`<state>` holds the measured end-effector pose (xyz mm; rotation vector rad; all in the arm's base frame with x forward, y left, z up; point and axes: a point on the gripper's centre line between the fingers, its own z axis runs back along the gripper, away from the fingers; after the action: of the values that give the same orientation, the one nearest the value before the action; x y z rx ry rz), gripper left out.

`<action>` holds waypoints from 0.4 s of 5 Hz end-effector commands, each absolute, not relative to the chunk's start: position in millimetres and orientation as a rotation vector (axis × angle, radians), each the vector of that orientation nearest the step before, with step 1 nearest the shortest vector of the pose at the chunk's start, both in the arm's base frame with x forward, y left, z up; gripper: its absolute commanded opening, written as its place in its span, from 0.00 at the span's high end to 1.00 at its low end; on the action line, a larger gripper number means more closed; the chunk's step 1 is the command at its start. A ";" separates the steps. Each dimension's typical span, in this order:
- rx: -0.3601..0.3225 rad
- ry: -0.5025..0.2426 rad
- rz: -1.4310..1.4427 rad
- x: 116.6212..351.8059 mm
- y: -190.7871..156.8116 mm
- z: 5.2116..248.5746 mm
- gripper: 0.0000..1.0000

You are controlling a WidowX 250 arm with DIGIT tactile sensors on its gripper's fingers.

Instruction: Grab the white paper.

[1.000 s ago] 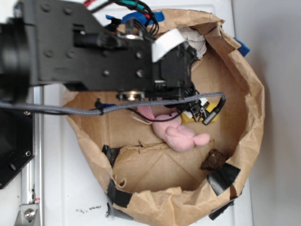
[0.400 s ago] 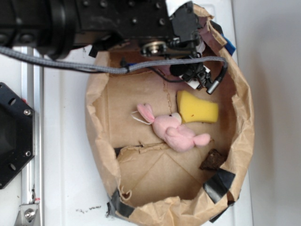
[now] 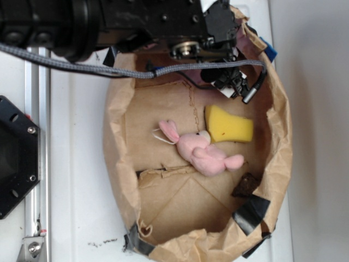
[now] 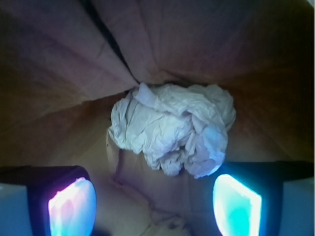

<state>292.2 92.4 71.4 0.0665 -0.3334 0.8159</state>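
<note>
One crumpled off-white paper wad (image 4: 172, 130) against the brown paper wall (image 4: 206, 44), just ahead of black gripper (image 4: 155, 201) with fingers spread apart, one yellow sponge (image 3: 229, 125), one pink plush bunny (image 3: 202, 153).

White paper (image 4: 172, 130) with grey creases. Brown bag (image 3: 281, 142); yellow sponge (image 3: 229, 125); pink bunny (image 3: 204, 155). Black arm (image 3: 136, 22).

From my wrist camera, the white paper (image 4: 172, 130) sits wedged against the brown paper wall (image 4: 206, 44), which folds in close behind and on both sides. My gripper (image 4: 155, 199) has bare floor between its spread fingers and the wad. In the exterior view, the yellow sponge (image 3: 229, 124) and pink bunny (image 3: 204, 153) lie touching, mid-floor.
</note>
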 end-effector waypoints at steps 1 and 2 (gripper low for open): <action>0.129 -0.421 0.855 290.8 104.6 85.4 0.00; 0.139 -0.408 0.863 291.3 108.5 80.8 0.00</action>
<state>287.8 102.0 68.1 0.1442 -0.3652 0.8489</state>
